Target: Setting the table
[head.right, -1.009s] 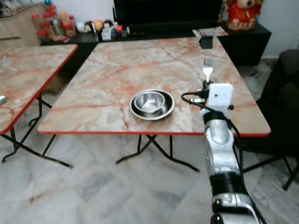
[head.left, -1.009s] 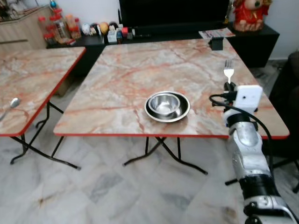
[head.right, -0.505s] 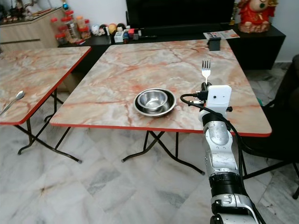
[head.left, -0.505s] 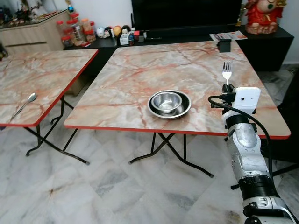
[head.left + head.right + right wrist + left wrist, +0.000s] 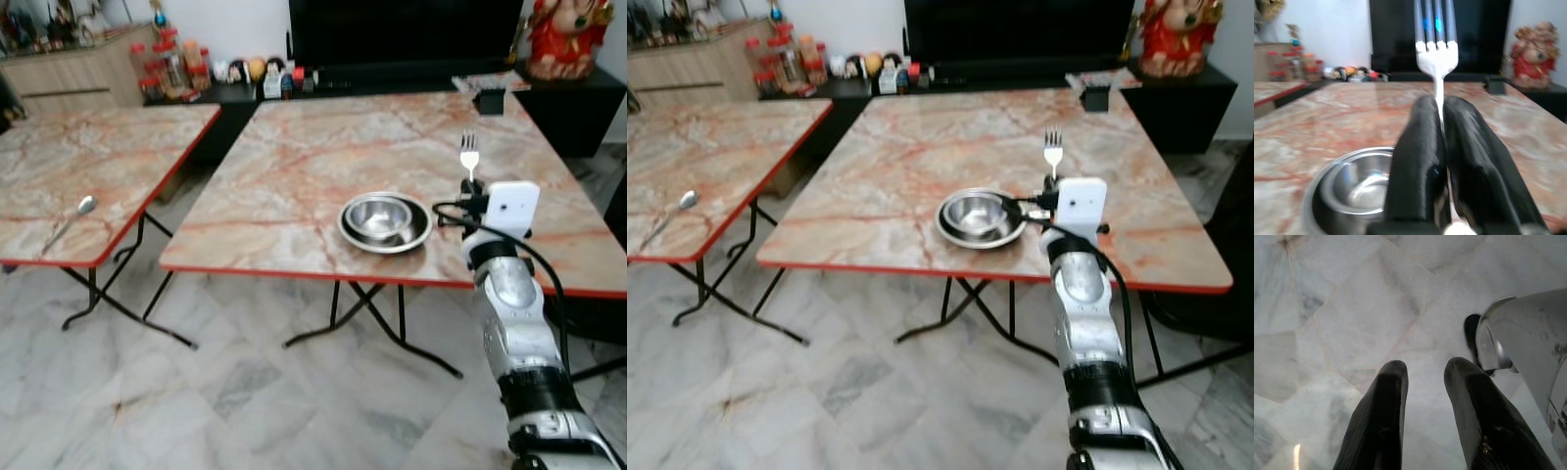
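Meanwhile the idle left gripper hangs over the marble floor, its fingers slightly apart and holding nothing. Nearer the work, the right gripper is clenched on the handle of a fork, tines upright, held above the near edge of the marble table, toward its right side. Just beside it sits the steel bowl, nested in a steel plate close to that near edge. Compared with a moment ago the whole scene has slid rightward, so the camera has shifted; the fork keeps its pose in the grip. That suggests the robot is lining up to lay the fork beside the plate. Farther left, a spoon lies on the neighbouring table, not yet fetched.
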